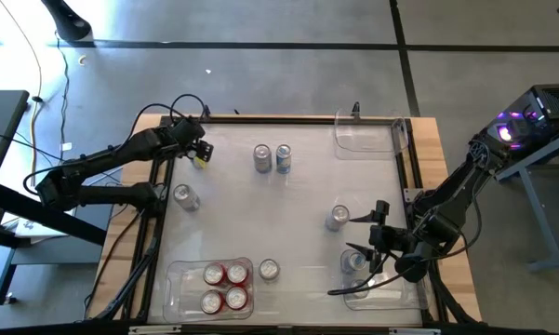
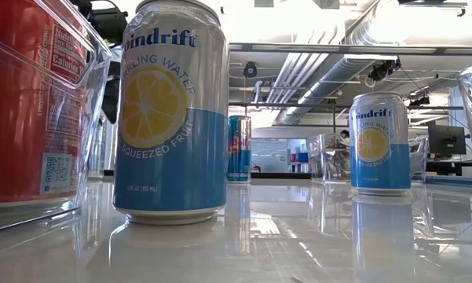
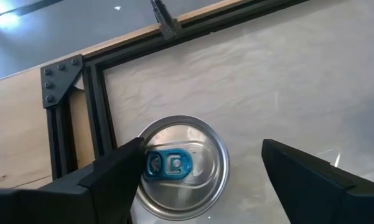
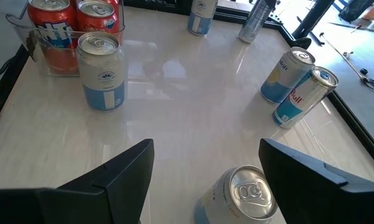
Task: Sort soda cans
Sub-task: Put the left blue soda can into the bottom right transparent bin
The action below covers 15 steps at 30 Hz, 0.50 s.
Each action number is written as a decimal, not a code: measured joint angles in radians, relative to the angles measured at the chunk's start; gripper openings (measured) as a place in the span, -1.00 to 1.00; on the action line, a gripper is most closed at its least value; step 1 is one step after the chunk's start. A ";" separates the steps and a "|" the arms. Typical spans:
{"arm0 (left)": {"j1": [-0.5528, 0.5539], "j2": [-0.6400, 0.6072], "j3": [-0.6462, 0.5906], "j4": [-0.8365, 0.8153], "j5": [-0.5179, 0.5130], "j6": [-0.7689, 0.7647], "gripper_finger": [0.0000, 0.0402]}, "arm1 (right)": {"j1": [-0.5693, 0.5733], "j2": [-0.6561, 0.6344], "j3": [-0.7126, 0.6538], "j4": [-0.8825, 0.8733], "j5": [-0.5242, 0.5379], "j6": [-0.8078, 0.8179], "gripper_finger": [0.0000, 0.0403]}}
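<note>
A soda can with a silver top and a blue tab (image 3: pixel 183 167) stands upright on the white table near its far left corner. My left gripper (image 3: pixel 202 152) hangs open over it, one finger on either side. In the high view that gripper (image 1: pixel 201 154) hides most of this can. My right gripper (image 1: pixel 377 228) stands open at the near right with nothing between its fingers. A silver-topped can (image 4: pixel 244 196) stands just beyond its fingertips. More cans stand loose: a pair (image 1: pixel 272 158) at the far middle, one (image 1: pixel 184 196) at the left, one (image 1: pixel 268 270) near the front. My left gripper comes at the can from above, slanting down. In the wrist view one finger (image 3: pixel 121 171) overlaps the rim of the can's top (image 3: pixel 144 149), and I cannot tell whether it touches. The other finger (image 3: pixel 299 177) stands clear of the can.
A clear bin (image 1: pixel 179 279) at the near left holds several red cans. A second clear bin (image 1: pixel 400 288) at the near right holds two cans (image 1: pixel 353 262). An empty clear bin (image 1: pixel 367 135) sits at the far right. A black frame (image 3: pixel 96 106) borders the table.
</note>
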 joint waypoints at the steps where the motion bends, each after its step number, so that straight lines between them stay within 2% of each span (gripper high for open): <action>1: 0.000 0.000 0.000 0.001 0.004 0.005 0.63 | 0.000 0.000 0.000 0.000 0.000 0.000 0.42; 11: -0.011 0.006 0.067 -0.027 0.057 0.009 0.68 | 0.000 0.000 0.000 0.000 0.000 -0.003 0.42; 15: -0.011 0.005 0.095 -0.024 0.047 0.023 0.68 | 0.000 0.000 0.000 0.000 0.000 -0.003 0.42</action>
